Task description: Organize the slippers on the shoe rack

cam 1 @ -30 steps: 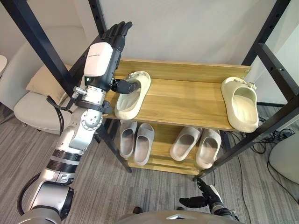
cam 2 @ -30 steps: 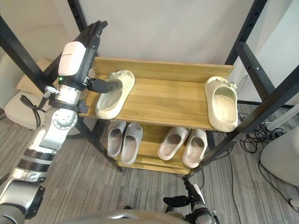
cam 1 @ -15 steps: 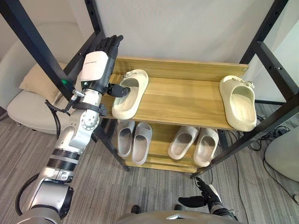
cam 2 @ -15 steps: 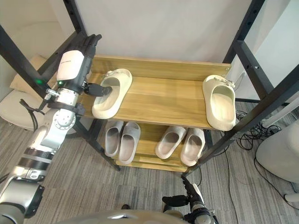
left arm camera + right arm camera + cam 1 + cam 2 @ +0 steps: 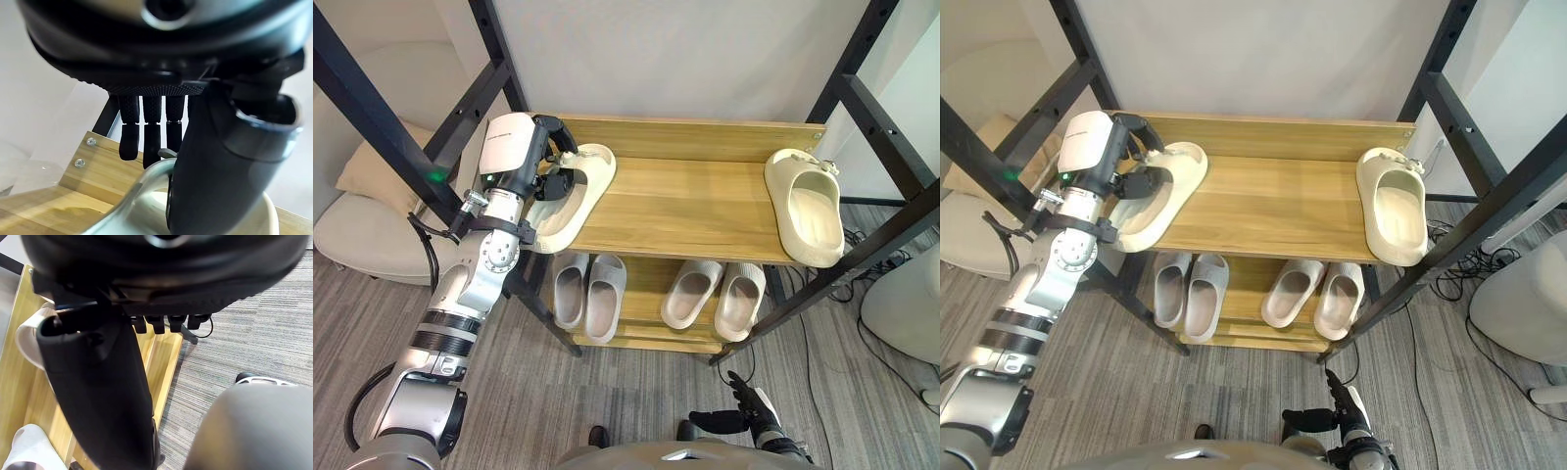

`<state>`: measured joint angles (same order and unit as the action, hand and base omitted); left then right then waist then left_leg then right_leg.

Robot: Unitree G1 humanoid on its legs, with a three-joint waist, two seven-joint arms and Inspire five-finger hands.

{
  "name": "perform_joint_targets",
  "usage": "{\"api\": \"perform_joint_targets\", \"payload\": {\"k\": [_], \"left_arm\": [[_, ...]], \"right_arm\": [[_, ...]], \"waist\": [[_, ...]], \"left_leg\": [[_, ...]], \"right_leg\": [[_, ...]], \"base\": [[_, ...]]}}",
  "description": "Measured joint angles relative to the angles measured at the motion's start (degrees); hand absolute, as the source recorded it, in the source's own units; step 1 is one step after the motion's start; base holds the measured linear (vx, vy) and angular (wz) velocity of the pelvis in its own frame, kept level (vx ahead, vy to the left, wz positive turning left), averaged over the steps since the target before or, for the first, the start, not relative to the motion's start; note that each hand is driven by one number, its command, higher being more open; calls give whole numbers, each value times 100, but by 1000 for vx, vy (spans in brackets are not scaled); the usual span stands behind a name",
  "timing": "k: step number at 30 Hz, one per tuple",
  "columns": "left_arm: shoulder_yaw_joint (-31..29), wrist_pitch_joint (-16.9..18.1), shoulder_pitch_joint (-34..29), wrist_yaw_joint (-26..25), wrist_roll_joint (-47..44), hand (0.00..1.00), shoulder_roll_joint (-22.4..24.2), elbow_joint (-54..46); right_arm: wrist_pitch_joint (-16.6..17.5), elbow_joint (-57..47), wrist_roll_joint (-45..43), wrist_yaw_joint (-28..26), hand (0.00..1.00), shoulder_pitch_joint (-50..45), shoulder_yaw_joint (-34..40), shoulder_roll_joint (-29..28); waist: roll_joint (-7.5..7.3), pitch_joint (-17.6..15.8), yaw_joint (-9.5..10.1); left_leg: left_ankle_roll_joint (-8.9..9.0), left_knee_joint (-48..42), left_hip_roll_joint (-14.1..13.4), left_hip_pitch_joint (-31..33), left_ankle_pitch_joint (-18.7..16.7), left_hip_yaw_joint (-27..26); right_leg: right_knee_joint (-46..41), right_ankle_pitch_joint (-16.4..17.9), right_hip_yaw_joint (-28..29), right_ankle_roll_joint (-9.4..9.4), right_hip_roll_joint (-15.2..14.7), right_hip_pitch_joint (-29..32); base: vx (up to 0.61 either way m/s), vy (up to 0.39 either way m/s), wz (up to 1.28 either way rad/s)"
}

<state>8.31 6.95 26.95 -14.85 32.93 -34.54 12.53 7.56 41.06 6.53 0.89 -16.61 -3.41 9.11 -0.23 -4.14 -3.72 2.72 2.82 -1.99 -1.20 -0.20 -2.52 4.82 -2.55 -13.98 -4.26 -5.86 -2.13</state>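
Grey striped carpet [image 5: 607, 392] runs under a two-shelf wooden shoe rack in a black metal frame [image 5: 695, 201], set against a plain white wall. At the left end of the top shelf lies a cream moulded-foam slipper [image 5: 570, 217], angled, with its heel toward the front-left corner. Its mate, a second cream moulded-foam slipper [image 5: 808, 211], sits at the far right end, well apart.

A second ago the left hand [image 5: 514, 147] stood with its fingers straight up and just the thumb tucked into the slipper's opening. Now the fingers have folded down over the upper band, so the hand pinches the slipper between fingers and thumb. The slipper has turned a little on the shelf, its heel end swinging to the left. The slight shift of the whole scene comes from the camera. I judge that the grasp has just been made and that bringing the two cream slippers together is not yet done.

The left wrist view shows the fingertips [image 5: 128, 147] reaching down the band's far side while the thumb [image 5: 215, 176] sits inside the opening. The head views leave that contact vague. They show instead the gap to the mate, and on the lower shelf a grey pair of slippers [image 5: 605, 299] and a beige pair of slippers [image 5: 683, 294], each set side by side. The right hand [image 5: 744, 421] hangs low near the floor, and it is open.
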Motion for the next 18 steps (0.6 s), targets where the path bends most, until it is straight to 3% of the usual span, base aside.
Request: {"api": "perform_joint_targets", "payload": {"k": [9,18], "left_arm": [[-9,-4,0,0,-247,0,81,0],[-25,-9,0,-23,-553,0,450,-148]], "right_arm": [[0,0,-1,100,100,2,10,-1],[-1,0,-12,113,100,4,117,-2]], "waist": [[41,-36,-7],[130,-119,-4]], "left_leg": [[0,-10,2,-9,0,-14],[0,-31,3,-27,0,-73]], "right_leg": [[0,-25,11,-3,-7,-8],[2,-57,67,-7,-15,-9]], "base": [[-1,2,0],[-3,4,-2]]}}
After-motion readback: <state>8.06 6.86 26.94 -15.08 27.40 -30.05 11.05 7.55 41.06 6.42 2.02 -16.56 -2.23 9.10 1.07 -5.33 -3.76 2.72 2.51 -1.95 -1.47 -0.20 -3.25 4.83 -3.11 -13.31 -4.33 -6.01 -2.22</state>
